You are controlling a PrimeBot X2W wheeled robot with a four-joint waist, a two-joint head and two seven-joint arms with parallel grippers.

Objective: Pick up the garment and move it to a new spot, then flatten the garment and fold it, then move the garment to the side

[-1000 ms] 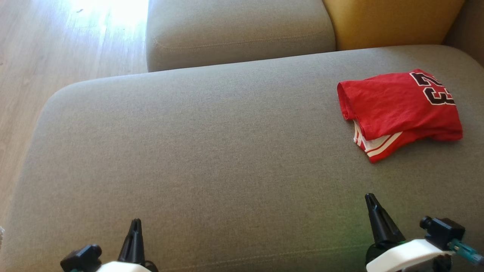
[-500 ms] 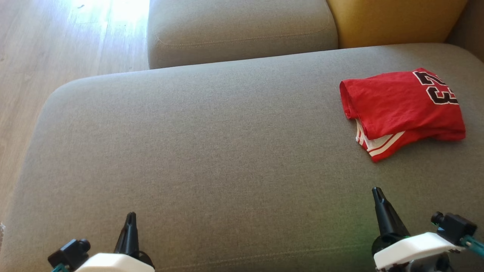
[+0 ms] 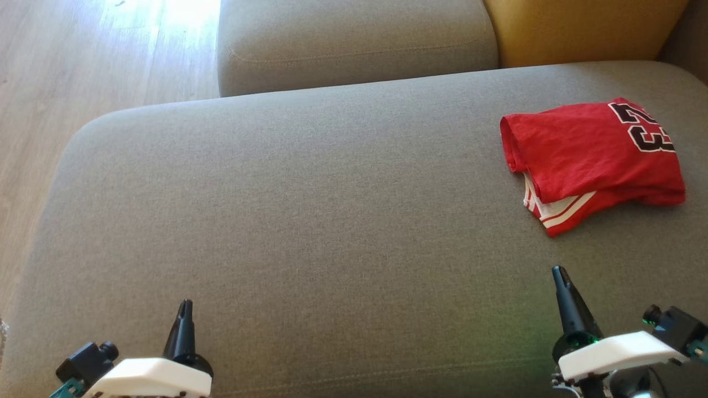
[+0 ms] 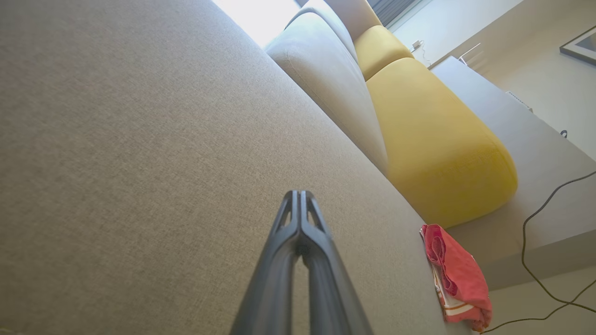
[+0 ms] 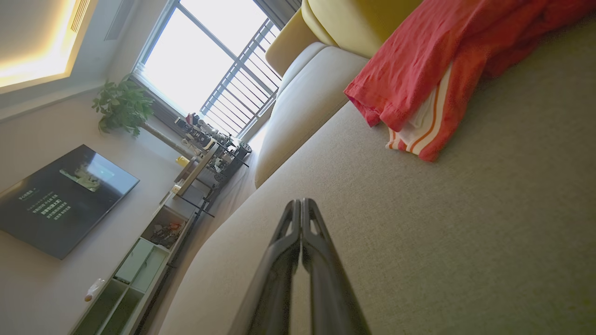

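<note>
Fingers of the left gripper [image 3: 185, 305] and right gripper [image 3: 560, 271] are pressed together, empty, above the near edge of the grey sofa seat [image 3: 332, 193]. Folded, the red garment [image 3: 592, 157] lies by its far right corner.

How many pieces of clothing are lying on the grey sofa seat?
1. The red garment lies folded on the right side of the sofa seat. The striped white layer under its edge may belong to it; I cannot tell.
</note>
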